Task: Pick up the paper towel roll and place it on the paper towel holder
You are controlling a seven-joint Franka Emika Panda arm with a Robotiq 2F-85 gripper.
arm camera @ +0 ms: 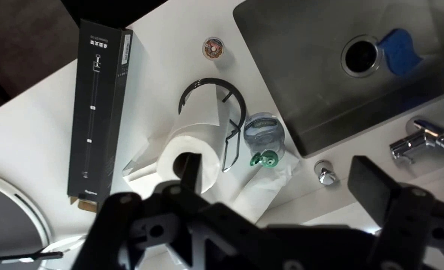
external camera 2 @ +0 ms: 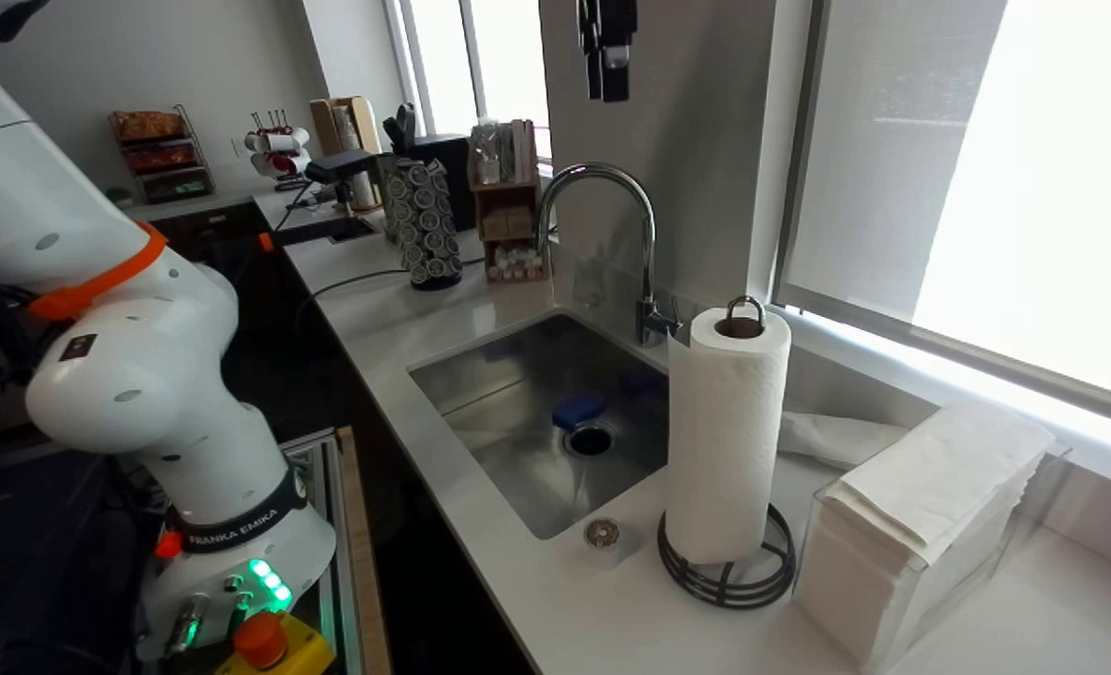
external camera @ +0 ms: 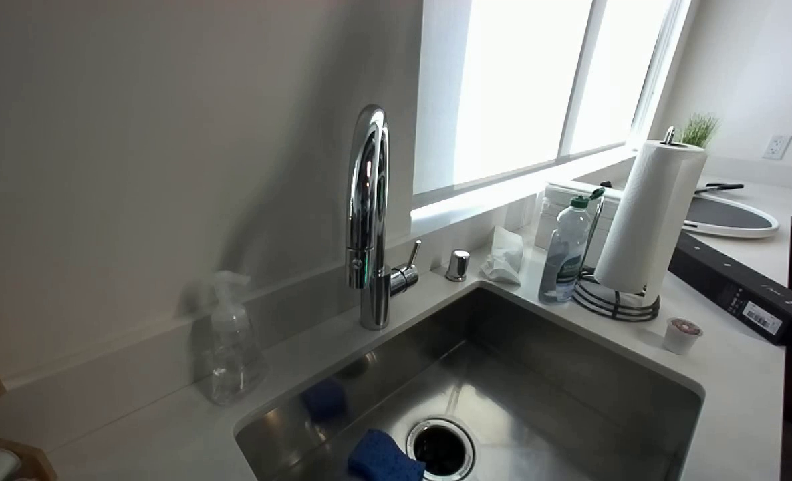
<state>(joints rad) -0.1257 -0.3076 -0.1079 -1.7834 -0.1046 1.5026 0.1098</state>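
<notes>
The white paper towel roll (external camera: 649, 220) stands upright, slightly leaning by perspective, on the dark wire paper towel holder (external camera: 616, 310). In an exterior view, the roll (external camera 2: 728, 450) sits within the ring base (external camera 2: 728, 598), and the rod's metal loop (external camera 2: 745, 309) sticks out of its core. In the wrist view, the roll (arm camera: 186, 157) shows its open top, partly covered by one finger; the holder's ring and side wire (arm camera: 240, 101) show beside it. My gripper (arm camera: 276, 165) is open and empty, above the counter. Its fingers (external camera 2: 608, 86) hang at the top edge of an exterior view.
A clear bottle with green cap (external camera: 567, 254) stands beside the holder. A small cup (external camera: 682, 335), long black box (external camera: 743, 284) and napkin box (external camera 2: 930, 525) are close by. The sink (external camera 2: 517, 450) and chrome faucet (external camera: 369, 200) adjoin; a blue sponge (external camera: 383, 457) lies in the sink.
</notes>
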